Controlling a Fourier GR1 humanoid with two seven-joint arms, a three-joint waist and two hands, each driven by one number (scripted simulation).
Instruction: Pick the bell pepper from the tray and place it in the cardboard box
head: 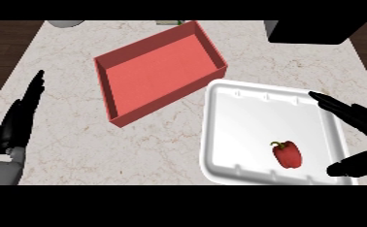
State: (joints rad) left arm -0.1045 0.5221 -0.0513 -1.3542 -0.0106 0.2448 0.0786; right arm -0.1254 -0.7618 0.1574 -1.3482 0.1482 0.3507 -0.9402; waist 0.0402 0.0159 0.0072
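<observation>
1. Red pepper lying in the white tray, near-right part, stem pointing up and left, long axis roughly near-to-far.
2. Sitting just left of the right hand, between spread fingers and thumb, not touching; far closer than the left hand, resting open at the left edge.
3. Right palm cut off.
4. Further back-left: red box, open.

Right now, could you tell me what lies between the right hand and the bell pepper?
Only bare white tray floor lies between right hand and bell pepper, per head view.
</observation>
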